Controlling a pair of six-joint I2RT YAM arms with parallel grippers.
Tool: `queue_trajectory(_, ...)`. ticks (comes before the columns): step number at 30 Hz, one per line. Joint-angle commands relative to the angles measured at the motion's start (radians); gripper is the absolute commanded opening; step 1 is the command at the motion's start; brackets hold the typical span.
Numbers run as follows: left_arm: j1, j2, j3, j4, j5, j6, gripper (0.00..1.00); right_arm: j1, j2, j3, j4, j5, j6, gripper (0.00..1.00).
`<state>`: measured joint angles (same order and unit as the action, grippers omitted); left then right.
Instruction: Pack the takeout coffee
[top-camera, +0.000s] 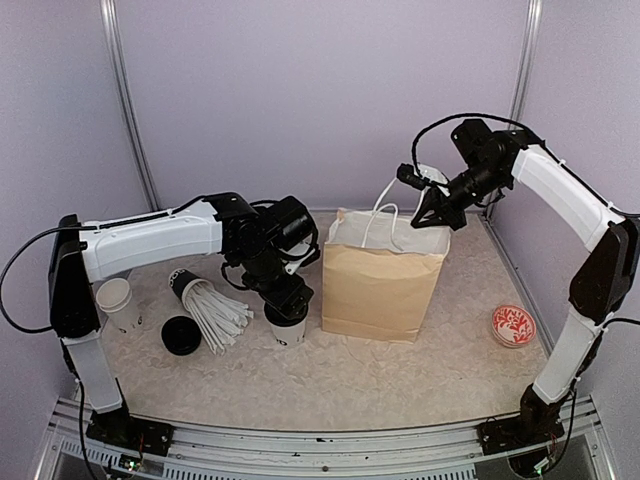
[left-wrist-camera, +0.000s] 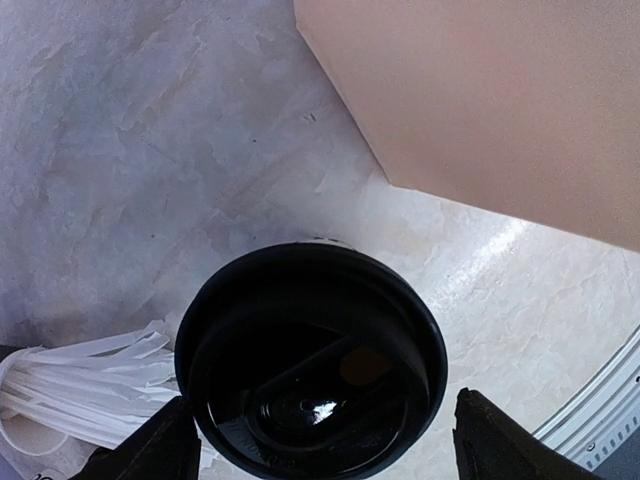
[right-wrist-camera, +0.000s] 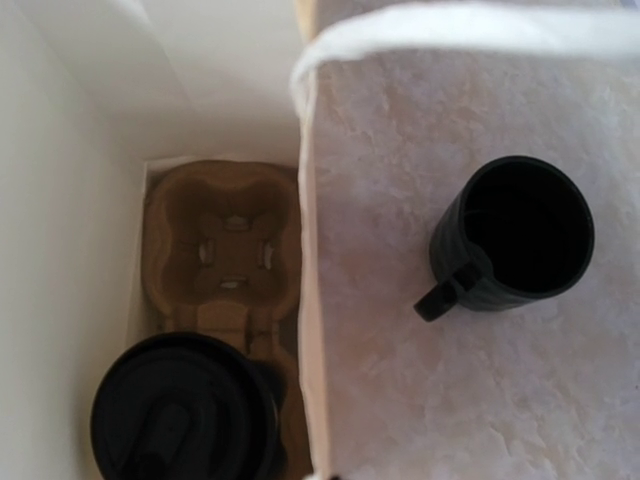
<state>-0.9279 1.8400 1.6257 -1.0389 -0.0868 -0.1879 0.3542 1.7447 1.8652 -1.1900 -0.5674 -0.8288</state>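
Left gripper (top-camera: 286, 298): you have it spread wide, fingers (left-wrist-camera: 165, 440) on either side of the lid, holding nothing.
Right gripper (top-camera: 432, 213): at the bag's far-right rim; you have it shut.
Takeout cup (left-wrist-camera: 310, 360): mid-table, just left of the bag (top-camera: 380, 285).
Second cup (right-wrist-camera: 185, 410): 1, inside the bag, in the carrier (right-wrist-camera: 225, 250).

Cup (top-camera: 287, 328) left of bag (top-camera: 375, 290); second cup (right-wrist-camera: 185, 415) inside.

Robot lab booth, plain lilac walls (top-camera: 320, 90), metal frame posts (top-camera: 130, 110)
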Motion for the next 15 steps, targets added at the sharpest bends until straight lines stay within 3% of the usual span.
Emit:
queue_trajectory(1,0.007,0.039,0.034,-0.020,-0.006,-0.010,0.85,0.009,-0.025,-0.018,0.008,-0.008,-0.002,0.00)
queue_trajectory(10,0.024,0.069,0.044,-0.021,0.037,0.002,0.70,0.009,-0.030,-0.035,0.018,0.001,-0.005,0.00)
queue_trajectory(15,0.018,0.076,0.045,-0.045,0.007,0.001,0.75,0.009,-0.030,-0.037,0.023,0.003,-0.006,0.00)
